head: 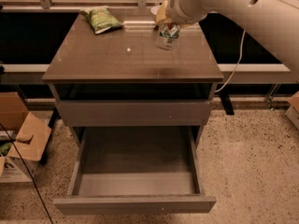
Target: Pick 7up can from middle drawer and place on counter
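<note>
Camera view: gripper hung over counter rear right, jaws clenched on 7up can, which sat directly beneath them, near the surface. Placing step; next move likely needed a set-down and release.

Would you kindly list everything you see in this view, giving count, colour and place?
counter: one, glossy brown-grey, top of the cabinet.
7up can: one, silvery with green, rear right of the counter, directly under the hand.
snack bag: one, green, rear left of the counter.
closed drawer front: one, grey, below the counter.
middle drawer: one, grey, pulled open beneath that front.
cardboard boxes: at least two, tan, on the floor at left and at the right edge.
cable: one, white, hanging right of the cabinet.
arm: one, white, entering from upper right.
hand: one, yellowish, just above the can.
</note>
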